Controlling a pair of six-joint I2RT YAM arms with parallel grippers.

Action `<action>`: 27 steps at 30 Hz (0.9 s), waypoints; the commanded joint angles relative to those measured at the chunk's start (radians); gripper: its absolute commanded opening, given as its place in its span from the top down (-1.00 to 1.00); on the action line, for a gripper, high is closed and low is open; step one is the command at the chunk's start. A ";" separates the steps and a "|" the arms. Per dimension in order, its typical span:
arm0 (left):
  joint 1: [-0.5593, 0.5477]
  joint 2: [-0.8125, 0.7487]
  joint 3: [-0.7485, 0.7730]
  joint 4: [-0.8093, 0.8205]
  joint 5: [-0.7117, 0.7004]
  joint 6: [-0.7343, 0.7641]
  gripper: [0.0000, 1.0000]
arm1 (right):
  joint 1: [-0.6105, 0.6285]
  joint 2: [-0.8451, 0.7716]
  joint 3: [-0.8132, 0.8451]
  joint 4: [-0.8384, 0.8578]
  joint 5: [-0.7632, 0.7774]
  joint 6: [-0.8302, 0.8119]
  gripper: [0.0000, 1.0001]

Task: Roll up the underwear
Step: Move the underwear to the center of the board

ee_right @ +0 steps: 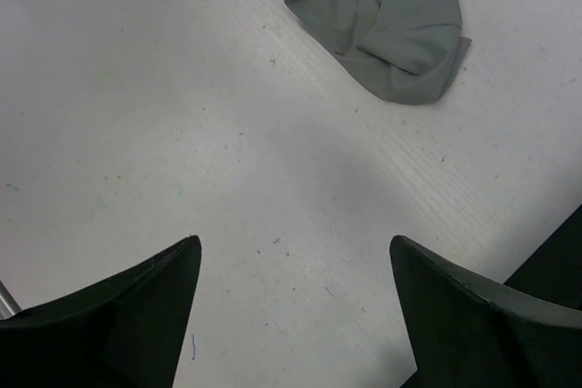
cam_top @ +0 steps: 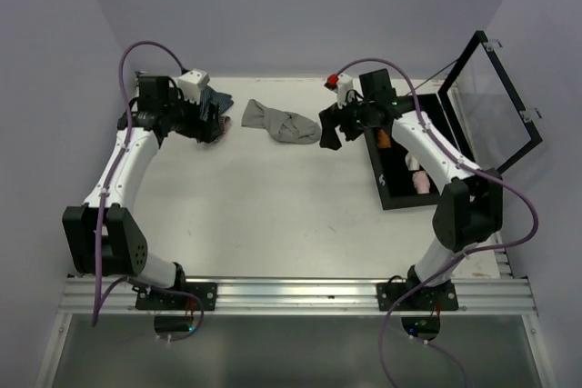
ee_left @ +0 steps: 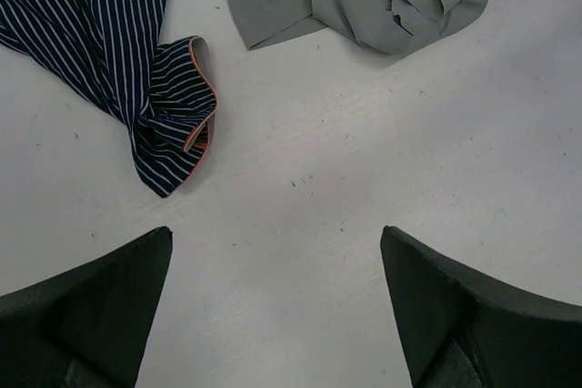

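Spread wide and gripping nothing, the left end effector (ee_left: 275,238) and the right end effector (ee_right: 296,243) are hovering over the bare surface (ee_left: 318,170) at the bottom of their wrist frames. Beyond them, the grey underwear (cam_top: 282,123) is lying crumpled at top centre of the overhead view, between the arms, with the striped underwear (ee_left: 109,34) bunching up near its left. Rolling is seemingly not starting yet: flattening and rolling are both remaining.
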State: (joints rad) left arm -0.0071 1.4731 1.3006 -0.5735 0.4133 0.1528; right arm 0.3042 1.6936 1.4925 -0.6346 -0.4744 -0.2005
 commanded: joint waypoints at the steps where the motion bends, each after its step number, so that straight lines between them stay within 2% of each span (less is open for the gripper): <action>1: 0.007 0.016 0.012 0.031 0.004 0.057 -1.00 | 0.050 0.043 0.028 0.045 0.115 -0.057 -0.75; 3: -0.001 0.084 0.060 0.024 0.025 0.112 -1.00 | 0.075 0.098 0.079 0.070 0.154 -0.050 -0.48; 7: -0.051 0.226 0.167 0.040 0.036 0.139 -1.00 | 0.121 0.253 0.211 0.101 0.165 -0.037 -0.27; 9: -0.096 0.323 0.254 0.037 0.025 0.149 -0.94 | 0.128 0.333 0.291 0.131 0.152 -0.031 -0.22; 10: -0.111 0.352 0.281 0.037 0.022 0.148 -0.83 | 0.141 0.360 0.325 0.133 0.142 -0.031 -0.19; 13: -0.129 0.441 0.351 0.092 0.059 0.067 -0.69 | 0.173 0.469 0.445 0.134 0.122 -0.034 -0.16; 17: -0.100 0.533 0.430 0.106 0.079 0.020 -0.71 | 0.223 0.573 0.523 0.153 0.131 -0.051 -0.17; 23: -0.085 0.530 0.457 0.093 0.053 0.050 -0.80 | 0.256 0.733 0.638 0.184 0.152 -0.042 -0.13; 25: -0.077 0.520 0.441 0.087 0.035 0.057 -0.83 | 0.263 0.779 0.681 0.182 0.157 -0.045 -0.02; 26: -0.074 0.504 0.433 0.086 0.029 0.066 -0.83 | 0.265 0.787 0.684 0.187 0.155 -0.048 0.16; 27: -0.071 0.497 0.413 0.086 0.025 0.071 -0.84 | 0.269 0.791 0.686 0.187 0.154 -0.053 0.25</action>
State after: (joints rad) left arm -0.0910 2.0262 1.7149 -0.5152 0.4541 0.2035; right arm 0.5774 2.4672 2.1265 -0.4789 -0.3439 -0.2417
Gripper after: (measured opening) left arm 0.916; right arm 0.405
